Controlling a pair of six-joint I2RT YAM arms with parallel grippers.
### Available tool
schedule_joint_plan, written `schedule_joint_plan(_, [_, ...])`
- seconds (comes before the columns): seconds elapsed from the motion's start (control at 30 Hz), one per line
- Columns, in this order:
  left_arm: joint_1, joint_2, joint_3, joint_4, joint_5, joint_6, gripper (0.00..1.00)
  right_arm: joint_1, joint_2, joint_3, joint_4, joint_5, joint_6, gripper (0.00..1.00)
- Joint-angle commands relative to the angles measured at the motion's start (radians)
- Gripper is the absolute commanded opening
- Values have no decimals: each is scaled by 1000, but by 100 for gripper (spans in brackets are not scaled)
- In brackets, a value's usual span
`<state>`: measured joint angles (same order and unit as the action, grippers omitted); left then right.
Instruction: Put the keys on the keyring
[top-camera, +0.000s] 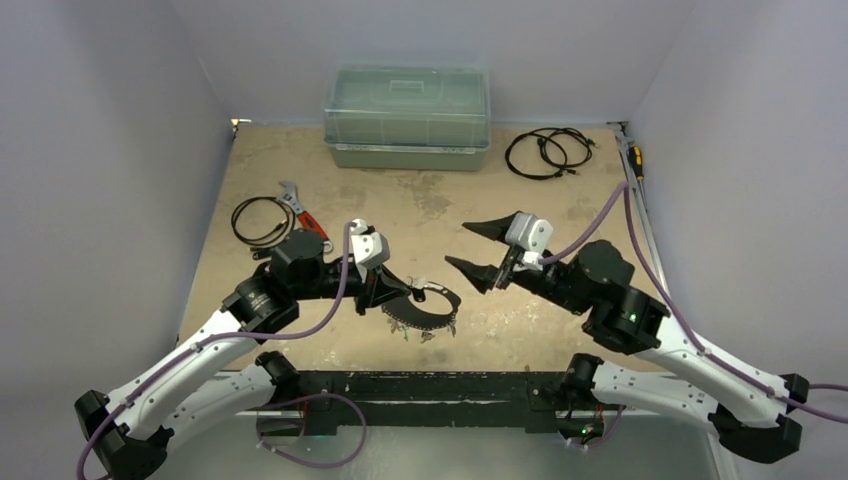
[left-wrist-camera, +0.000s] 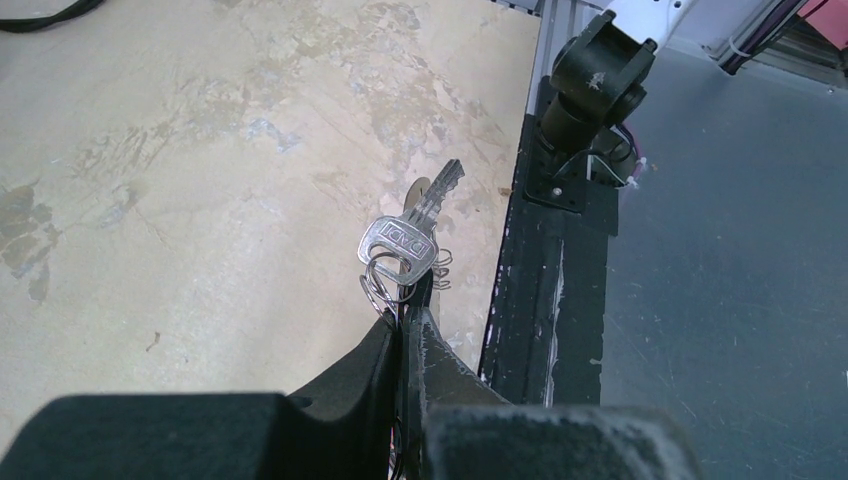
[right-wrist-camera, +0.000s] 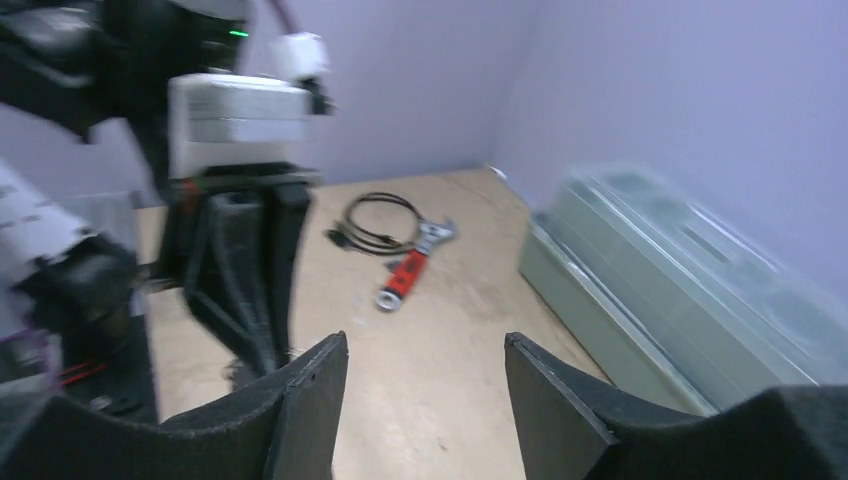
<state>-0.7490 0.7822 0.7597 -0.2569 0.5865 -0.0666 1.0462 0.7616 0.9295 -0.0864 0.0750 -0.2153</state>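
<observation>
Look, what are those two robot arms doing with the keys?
The left claw is shut on the big black keyring, holding it near the middle of the table. Several keys already hang from the ring. The right claw is open and empty, pointing toward the ring from close beside it. It isn't holding a key right now, so no new key is going on at this moment.

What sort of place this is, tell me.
Probably a robot lab test cell: plain walls box in a scuffed tabletop, with a red-handled wrench and a lidded plastic box as props.
</observation>
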Motion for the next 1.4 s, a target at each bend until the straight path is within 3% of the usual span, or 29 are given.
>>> schedule_joint_plan(0.0, [-7, -19, 73, 6, 49, 23, 0, -49, 63, 43, -45, -415, 32, 67])
schedule_joint_plan(0.13, [-9, -32, 110, -31, 63, 27, 0, -86, 122, 71, -57, -559, 60, 78])
schedule_joint_plan(0.33, [-13, -35, 155, -82, 66, 44, 0, -128, 170, 66, -6, -702, 86, 80])
schedule_joint_plan(0.57, [-12, -44, 168, -100, 51, 58, 0, -160, 244, 63, 33, -775, 125, 80])
schedule_joint_plan(0.97, [-14, -55, 166, -93, 39, 62, 0, -173, 319, 40, 51, -754, 144, 74])
schedule_joint_plan(1.17, [-14, -60, 162, -86, 29, 62, 0, -176, 328, 15, 80, -785, 162, 62])
schedule_joint_plan(1.37, [-15, -66, 150, -71, 24, 62, 0, -178, 333, -5, 116, -804, 162, 37])
